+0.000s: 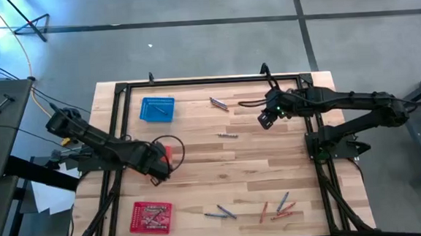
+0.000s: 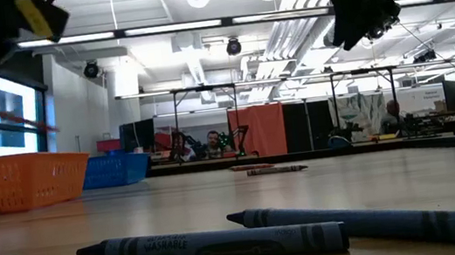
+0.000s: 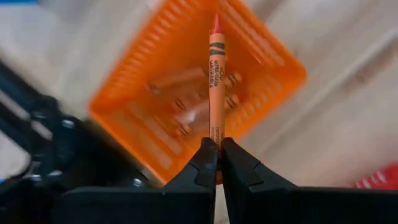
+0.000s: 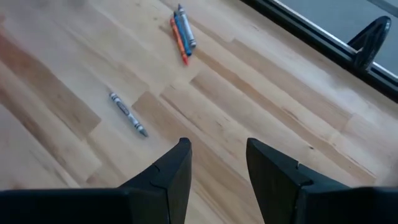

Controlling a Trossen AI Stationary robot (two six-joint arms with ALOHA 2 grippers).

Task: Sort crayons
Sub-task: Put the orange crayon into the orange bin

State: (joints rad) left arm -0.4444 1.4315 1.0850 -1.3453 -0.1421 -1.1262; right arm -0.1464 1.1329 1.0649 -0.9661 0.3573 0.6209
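Observation:
My left gripper is shut on an orange crayon and points down over the orange basket, where several orange crayons lie. My right gripper hangs open above the far right of the table, holding nothing. Below it lie a grey crayon and a small bunch of blue, orange and grey crayons. More crayons lie near the front edge, two blue-grey ones closest to the low camera. My left gripper pinches the orange crayon's blunt end between its two fingers. The fingers come from above and the crayon sticks out sideways across them, nearly level, its pointed tip out to the side. The crayon is lifted clear of basket and table.
A blue basket stands at the far left and a red basket with crayons at the near left. A black frame runs along the table's edges. Bare wood lies in the table's middle.

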